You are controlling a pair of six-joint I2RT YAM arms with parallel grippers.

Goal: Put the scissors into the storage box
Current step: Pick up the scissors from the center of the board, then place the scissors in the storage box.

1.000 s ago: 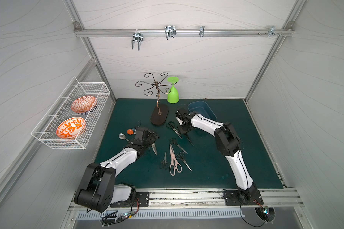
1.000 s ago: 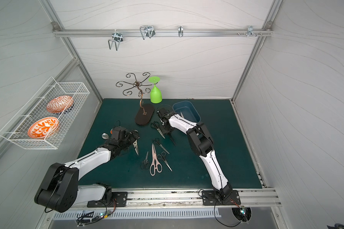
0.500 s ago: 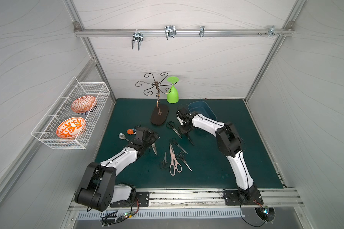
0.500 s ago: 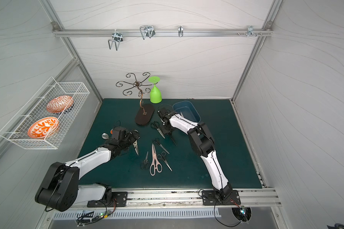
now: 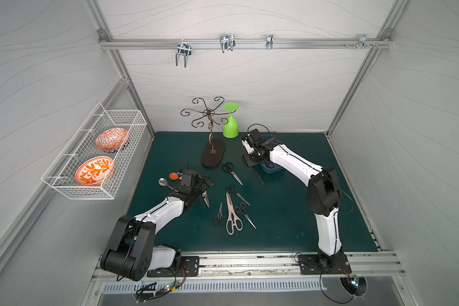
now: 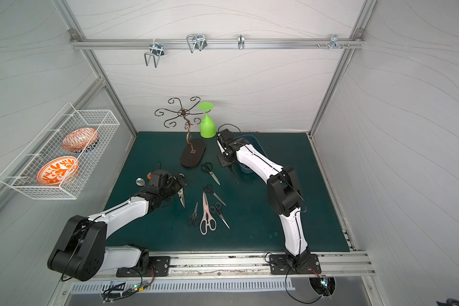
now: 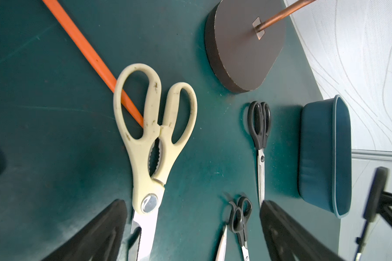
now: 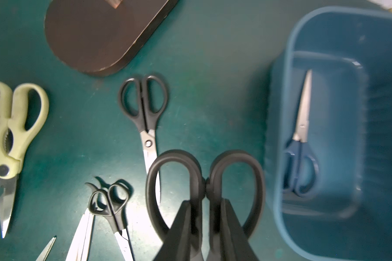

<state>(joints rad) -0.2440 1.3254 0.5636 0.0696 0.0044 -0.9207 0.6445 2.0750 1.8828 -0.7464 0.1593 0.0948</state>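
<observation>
My right gripper [image 8: 205, 210] is shut on the handles of a black-handled pair of scissors [image 8: 204, 178]. It holds them above the mat just beside the blue storage box [image 8: 281, 126], and in both top views the blades [image 5: 259, 177] hang down. One blue-handled pair [image 8: 301, 158] lies inside the box. My left gripper [image 7: 192, 221] is open, low over the blades of the cream-handled shears [image 7: 154, 135]. Pink shears [image 5: 232, 214] and several black-handled pairs [image 5: 231, 172] lie loose mid-mat.
A brown oval stand base [image 5: 213, 156] with a copper hook tree and an upturned green glass [image 5: 230, 124] stand at the back. A spoon [image 5: 164, 182] and an orange rod [image 7: 88, 49] lie by the left arm. A white wire basket [image 5: 96, 153] with bowls hangs on the left wall.
The right arm has shifted slightly to the right, toward the box, still holding the black scissors. The left arm has not moved.
</observation>
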